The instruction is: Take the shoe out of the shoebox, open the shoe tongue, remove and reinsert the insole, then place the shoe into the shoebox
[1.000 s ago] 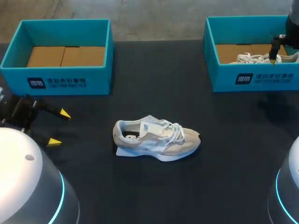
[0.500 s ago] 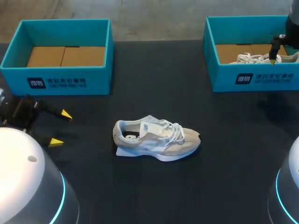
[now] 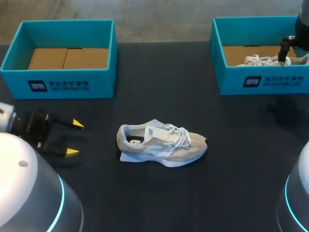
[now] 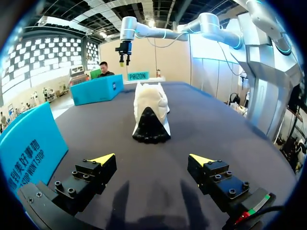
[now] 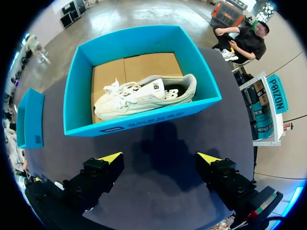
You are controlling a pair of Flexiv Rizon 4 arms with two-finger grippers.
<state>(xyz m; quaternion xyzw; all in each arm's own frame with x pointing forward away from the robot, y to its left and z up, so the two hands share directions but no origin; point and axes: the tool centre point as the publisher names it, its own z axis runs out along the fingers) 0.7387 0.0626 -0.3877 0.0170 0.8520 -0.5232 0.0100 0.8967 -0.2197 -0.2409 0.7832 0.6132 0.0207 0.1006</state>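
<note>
One sneaker [image 3: 161,145] sits on its sole mid-table, heel towards my left gripper [image 3: 74,138], whose fingers stand apart and short of it. I judge it best to keep the heel centred between them and pinch the collar gently. My right gripper [image 5: 159,158], fingers also apart, hangs over the table, short of the second sneaker [image 5: 144,96] in the right shoebox [image 5: 144,122].

Left arm [image 3: 29,193]: bulky rounded grey-white shell, thin cyan light ring round joint, small round dot on top. Black wrist block behind fingers.

Right arm [image 3: 297,193]: same pale shell, same cyan ring. Seen from left wrist: slim white links, cyan bands at joints.

Left gripper [image 4: 152,159]: two black blocky fingers [image 4: 91,175], rows of black socket screws, bright yellow wedge tips, red-green strip at one finger base.

Right gripper [image 5: 160,157]: same black fingers, socket screws, yellow wedge tips, red-green strip.
</note>
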